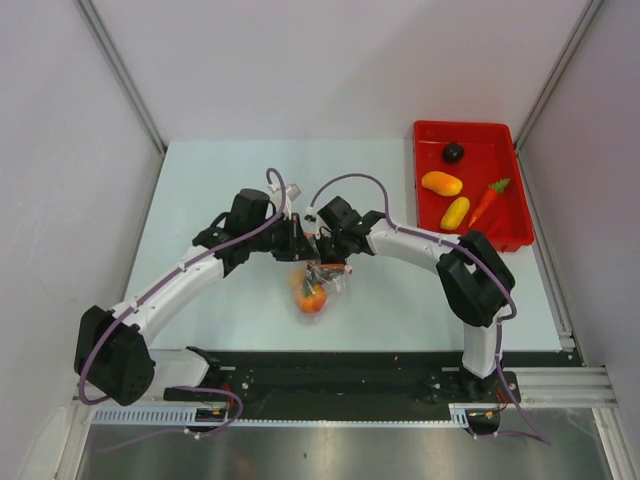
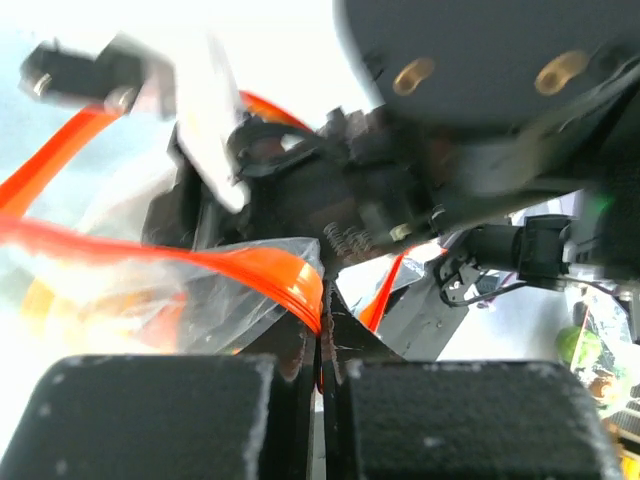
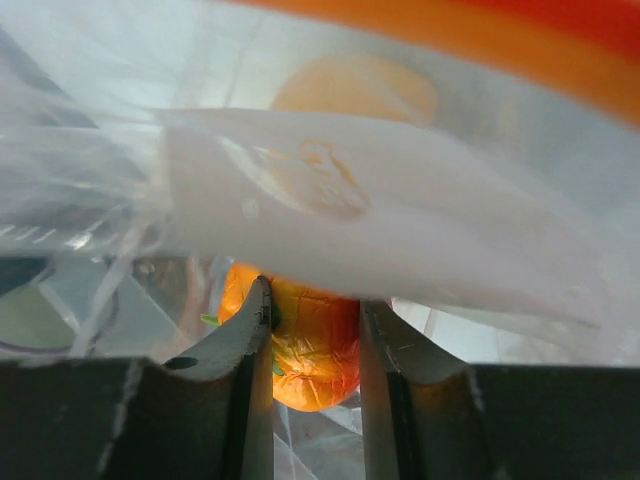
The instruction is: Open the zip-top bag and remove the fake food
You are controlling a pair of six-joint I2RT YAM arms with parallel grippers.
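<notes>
The zip-top bag (image 1: 324, 282) hangs between my two grippers over the middle of the table, with a peach-red round fruit (image 1: 312, 299) inside it. My left gripper (image 1: 302, 243) is shut on the bag's orange-red zip strip (image 2: 262, 268), which is pinched between the fingertips (image 2: 322, 335). My right gripper (image 1: 328, 248) is at the bag's mouth with its jaws apart (image 3: 313, 295). Clear plastic (image 3: 400, 200) lies over its fingertips. The fruit (image 3: 315, 355) shows in the gap and is wider than it. I cannot tell if the fingers touch it.
A red tray (image 1: 432, 136) at the back right holds a dark round piece (image 1: 453, 152), an orange oval (image 1: 441, 183), a yellow oval (image 1: 455, 212) and a green-topped carrot (image 1: 487, 201). White walls stand on both sides of the table.
</notes>
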